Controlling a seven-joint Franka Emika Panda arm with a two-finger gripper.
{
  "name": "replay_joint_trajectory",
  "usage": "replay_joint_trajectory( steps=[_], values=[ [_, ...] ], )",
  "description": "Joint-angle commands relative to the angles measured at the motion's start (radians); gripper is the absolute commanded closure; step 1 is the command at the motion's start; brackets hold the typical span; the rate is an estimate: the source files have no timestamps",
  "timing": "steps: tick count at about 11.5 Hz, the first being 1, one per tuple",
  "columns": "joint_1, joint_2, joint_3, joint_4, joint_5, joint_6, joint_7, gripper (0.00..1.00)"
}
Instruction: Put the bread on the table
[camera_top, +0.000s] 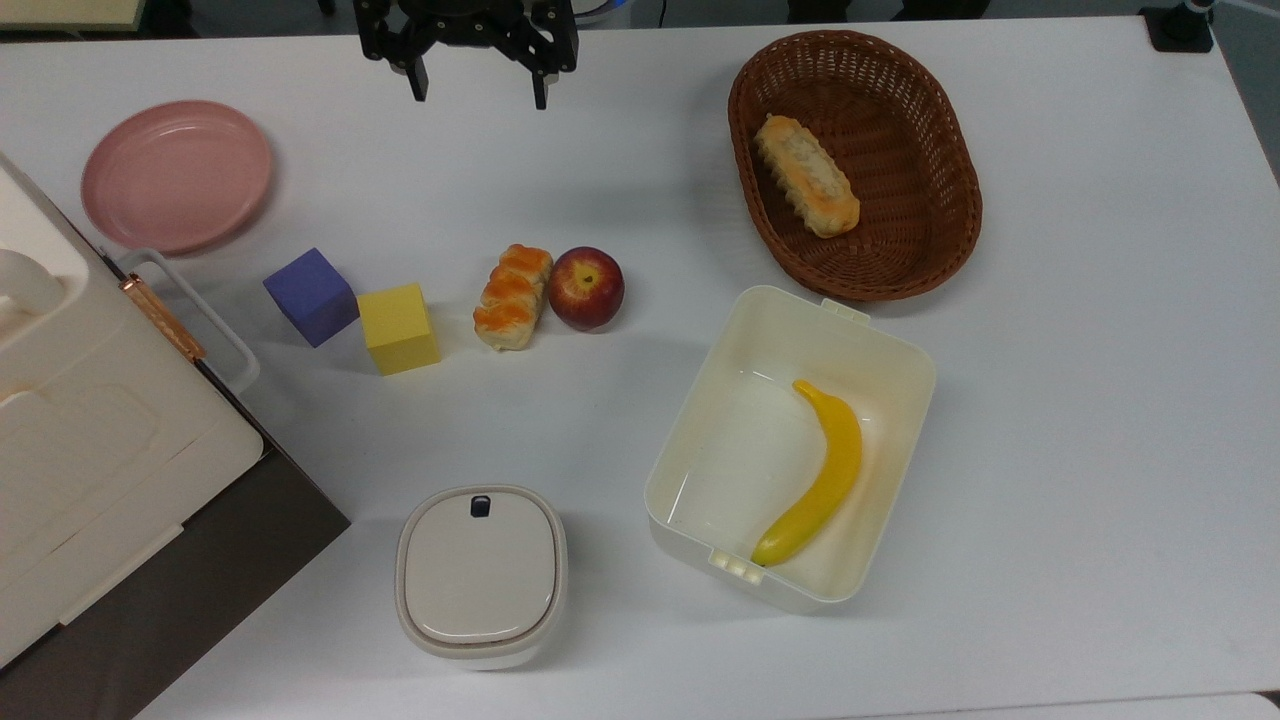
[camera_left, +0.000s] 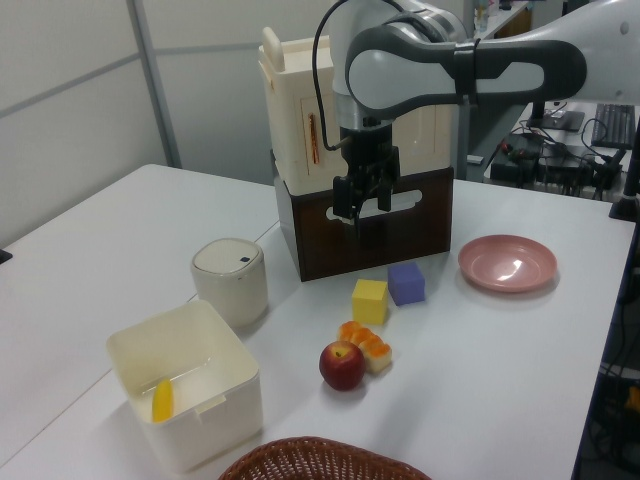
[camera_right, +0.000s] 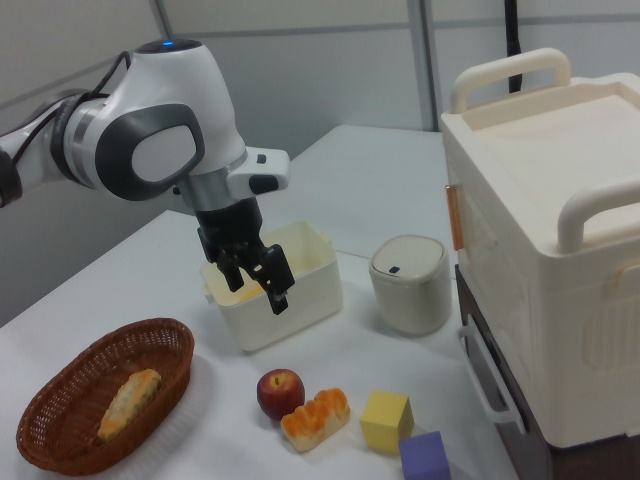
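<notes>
One bread (camera_top: 513, 297) lies on the desk (camera_top: 1050, 400) in the top view, touching the apple (camera_top: 586, 288), long axis running away from your empty, spread pincer (camera_top: 470, 92) above. The left view puts it below the raised pincer (camera_left: 352, 212). The right view shows the yellow cube (camera_right: 386, 420) just beside it.

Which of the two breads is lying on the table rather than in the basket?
The orange-glazed bread, touching the apple; the paler loaf lies in the basket.
</notes>
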Motion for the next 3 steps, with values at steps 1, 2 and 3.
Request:
replay_joint_trajectory(
  steps=[1,2,3],
  values=[
    [0.017,-0.019,-0.002,-0.019,-0.055,-0.015,0.045,0.00],
    [0.016,-0.019,-0.002,-0.017,-0.056,-0.015,0.045,0.00],
    [0.016,-0.019,-0.002,-0.017,-0.056,-0.018,0.045,0.00]
  ],
)
